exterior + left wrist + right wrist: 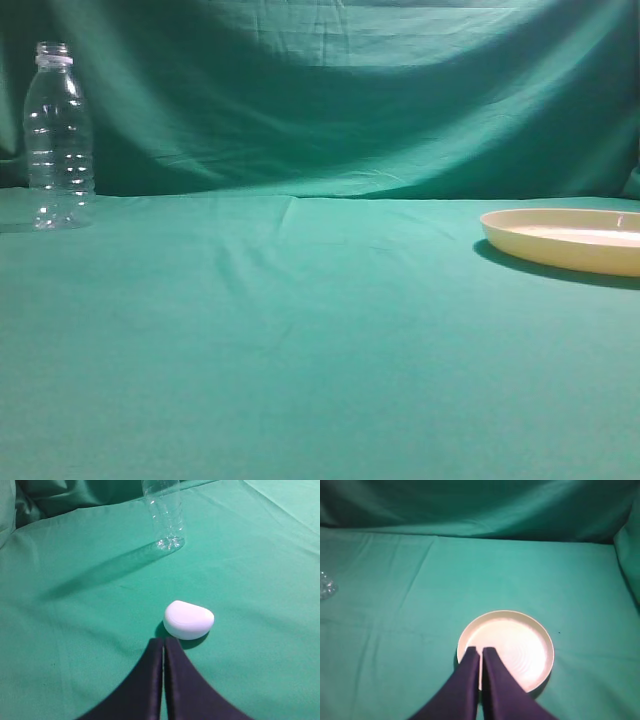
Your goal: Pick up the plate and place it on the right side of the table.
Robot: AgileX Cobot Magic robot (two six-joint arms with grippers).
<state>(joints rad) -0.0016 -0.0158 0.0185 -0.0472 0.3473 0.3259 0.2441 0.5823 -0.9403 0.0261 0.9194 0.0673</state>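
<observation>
The cream-yellow plate (566, 242) lies flat on the teal-green table (300, 340) at the right edge of the exterior view, partly cut off by the frame. In the right wrist view the plate (520, 645) is whole and empty. My right gripper (480, 651) hovers over its near-left rim with the jaws shut and nothing in them. My left gripper (164, 641) is shut and empty, low over the cloth on the left side. Neither gripper shows in the exterior view.
A clear plastic bottle (58, 140) stands upright at the far left; it also shows in the left wrist view (165, 515). A small white rounded object (188, 620) lies on the cloth just ahead of the left fingertips. A green cloth backdrop rises behind the table.
</observation>
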